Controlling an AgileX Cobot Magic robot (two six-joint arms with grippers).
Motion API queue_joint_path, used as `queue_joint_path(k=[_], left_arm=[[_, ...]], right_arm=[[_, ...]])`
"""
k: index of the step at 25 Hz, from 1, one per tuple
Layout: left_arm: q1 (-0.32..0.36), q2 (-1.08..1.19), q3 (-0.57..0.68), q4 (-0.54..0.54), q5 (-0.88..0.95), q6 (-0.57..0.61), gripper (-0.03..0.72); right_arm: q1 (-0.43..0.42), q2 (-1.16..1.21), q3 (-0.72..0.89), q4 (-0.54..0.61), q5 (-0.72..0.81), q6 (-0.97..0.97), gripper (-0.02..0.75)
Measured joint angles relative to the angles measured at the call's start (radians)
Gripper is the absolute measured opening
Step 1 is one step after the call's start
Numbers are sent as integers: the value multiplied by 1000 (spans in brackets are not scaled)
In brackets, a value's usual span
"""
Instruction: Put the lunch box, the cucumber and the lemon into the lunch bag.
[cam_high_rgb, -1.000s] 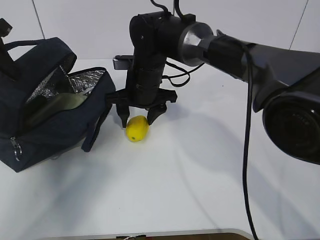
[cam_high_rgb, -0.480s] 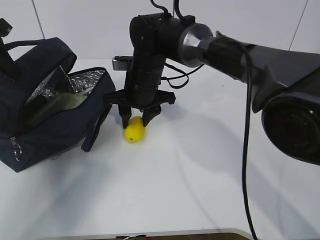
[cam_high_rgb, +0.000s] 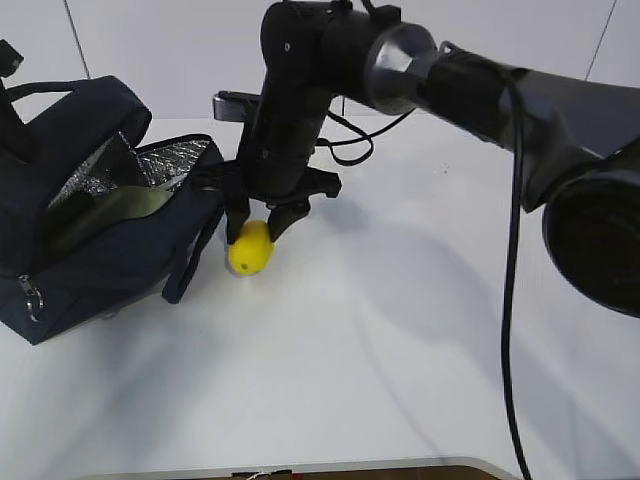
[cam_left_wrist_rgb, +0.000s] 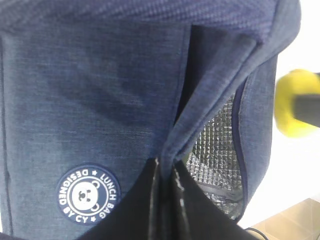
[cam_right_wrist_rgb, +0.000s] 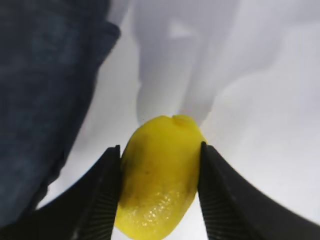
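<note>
The yellow lemon (cam_high_rgb: 250, 250) hangs just above the table, and my right gripper (cam_high_rgb: 258, 228) is shut on it, right beside the lunch bag's front wall. In the right wrist view both pads press the lemon (cam_right_wrist_rgb: 160, 180) on its sides. The navy lunch bag (cam_high_rgb: 110, 270) stands open at the left and shows its foil lining (cam_high_rgb: 170, 160). My left gripper (cam_left_wrist_rgb: 167, 167) is shut on a fold of the lunch bag's rim (cam_left_wrist_rgb: 210, 100). Something green (cam_high_rgb: 125, 205) lies inside the bag; I cannot tell whether it is the lunch box or the cucumber.
The white table (cam_high_rgb: 400, 350) stretches to the right and front of the bag. A strap of the bag (cam_high_rgb: 190, 265) hangs down its front wall close to the lemon. The right arm (cam_high_rgb: 480, 90) reaches in from the upper right, with a cable (cam_high_rgb: 505, 300) hanging from it.
The right gripper closed on the lemon, lifted it off the table and carried it left towards the bag. The left gripper and the bag stayed put.
</note>
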Motion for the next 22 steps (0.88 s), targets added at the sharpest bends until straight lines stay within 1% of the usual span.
queue_joint_path(k=[3,10,14,22], left_arm=[[0,0,0,9,0,0,-13],[1,0,0,9,0,0,-13],[3,0,0,-11,0,0,-13],[2,0,0,-45,0,0,-13]], right_arm=[[0,-34,0,14,2,-9,361],[0,-124,-7,102,5,-43,360],[0,-130,-31,185,1,-84,358],[0,-92,-31,376,-175,-195,358]])
